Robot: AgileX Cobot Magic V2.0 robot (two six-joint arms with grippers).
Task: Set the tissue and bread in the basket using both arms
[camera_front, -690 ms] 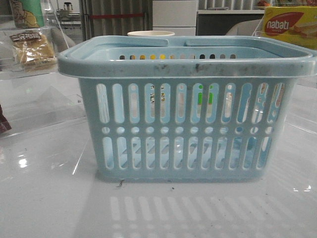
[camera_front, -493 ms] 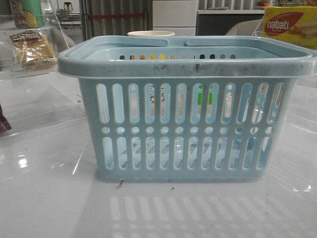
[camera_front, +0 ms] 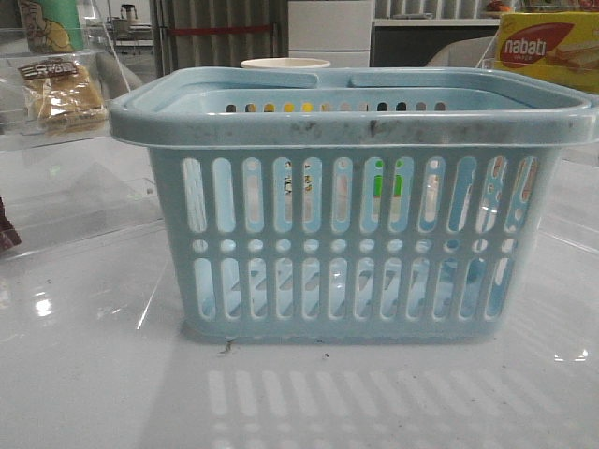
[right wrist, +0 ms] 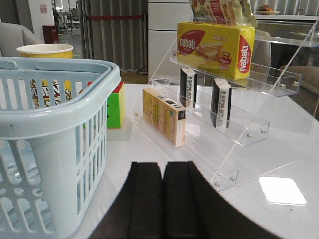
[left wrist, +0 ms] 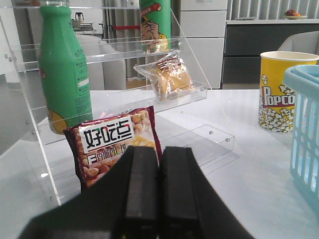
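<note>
1. Currently both pincers pressed together, empty: left gripper (left wrist: 158,164), right gripper (right wrist: 164,179).
2. Bread (left wrist: 170,79) at left gripper's 12 o'clock, on acrylic shelf (left wrist: 197,92); spread fingers before reaching.
3. Basket (camera_front: 351,201) centre; tissue not identifiable.

From the front view I can't see inside the basket (camera_front: 356,201); its near wall fills the frame, and only slivers of colour show through the slots. It hides all but the rim of the popcorn cup (camera_front: 285,64) behind it. The nabati box (camera_front: 547,51) is cut off at the right edge. The bread (camera_front: 64,94) sits far left behind clear acrylic, its label too small to read. Neither arm appears there. In the left wrist view the claw (left wrist: 158,194) covers the lower part of the snack bag (left wrist: 112,144), and the green bottle (left wrist: 64,69) runs off the top. I cannot pick out the tissue for certain.
</note>
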